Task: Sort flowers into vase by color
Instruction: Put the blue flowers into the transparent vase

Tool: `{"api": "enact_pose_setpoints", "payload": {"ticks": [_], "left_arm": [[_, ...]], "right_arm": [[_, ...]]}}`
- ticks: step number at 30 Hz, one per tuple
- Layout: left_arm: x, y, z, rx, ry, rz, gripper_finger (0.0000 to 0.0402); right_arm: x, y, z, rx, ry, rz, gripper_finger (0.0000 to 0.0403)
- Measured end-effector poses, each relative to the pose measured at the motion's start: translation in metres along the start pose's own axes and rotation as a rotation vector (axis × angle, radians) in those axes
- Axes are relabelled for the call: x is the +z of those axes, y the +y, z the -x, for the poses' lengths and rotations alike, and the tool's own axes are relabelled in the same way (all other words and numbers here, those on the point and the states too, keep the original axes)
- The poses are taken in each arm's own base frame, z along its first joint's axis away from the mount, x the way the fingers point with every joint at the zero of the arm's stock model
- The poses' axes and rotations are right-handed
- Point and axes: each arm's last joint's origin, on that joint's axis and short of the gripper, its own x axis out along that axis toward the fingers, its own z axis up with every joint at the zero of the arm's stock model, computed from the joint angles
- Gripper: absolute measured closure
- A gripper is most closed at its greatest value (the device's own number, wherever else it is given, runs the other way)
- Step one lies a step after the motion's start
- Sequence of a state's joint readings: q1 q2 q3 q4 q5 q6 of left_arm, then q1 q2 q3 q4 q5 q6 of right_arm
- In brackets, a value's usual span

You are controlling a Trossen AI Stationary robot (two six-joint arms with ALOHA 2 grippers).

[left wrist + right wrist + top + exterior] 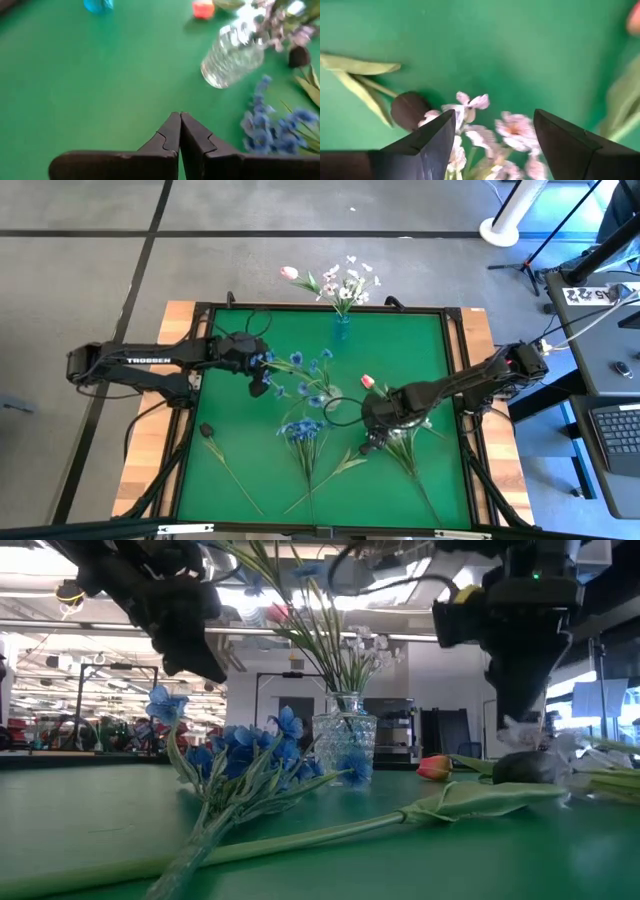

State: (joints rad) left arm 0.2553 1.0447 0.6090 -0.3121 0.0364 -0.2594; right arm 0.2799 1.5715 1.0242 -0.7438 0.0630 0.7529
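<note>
My right gripper is open and points down over a spray of white blossoms lying on the green table; its fingers stand on either side of the blossoms. A near-black tulip lies beside that spray. My left gripper is shut on nothing and hangs above the table at centre left, by sprays of blue blossoms. A pink tulip lies on the table. A vase at the far edge holds white blossoms and a pink tulip. A clear glass vase stands mid-table.
A second near-black tulip lies at the table's left, its stalk running toward the near edge. Long green leaves and stalks lie across the near middle. A raised black frame runs round the green mat.
</note>
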Motion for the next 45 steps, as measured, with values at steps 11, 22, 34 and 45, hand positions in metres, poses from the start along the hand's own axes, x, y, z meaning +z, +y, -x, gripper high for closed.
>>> {"api": "enact_pose_setpoints", "payload": {"ticks": [11,22,34,45], "left_arm": [[-0.027,-0.014,0.034,0.136,0.084,0.131,0.0401],[-0.043,-0.067,0.050,-0.018,-0.026,0.174,0.0401],[-0.069,-0.117,0.050,-0.098,-0.112,0.232,0.0401],[-0.084,-0.147,0.038,-0.172,-0.126,0.263,0.0401]], "right_arm": [[0.015,0.009,0.039,-0.044,-0.129,0.026,0.0135],[0.008,0.073,0.043,0.285,-0.349,0.006,0.0135],[-0.014,0.137,-0.020,0.406,-0.519,-0.196,0.0135],[0.005,0.130,-0.075,0.386,-0.494,-0.338,0.0134]]}}
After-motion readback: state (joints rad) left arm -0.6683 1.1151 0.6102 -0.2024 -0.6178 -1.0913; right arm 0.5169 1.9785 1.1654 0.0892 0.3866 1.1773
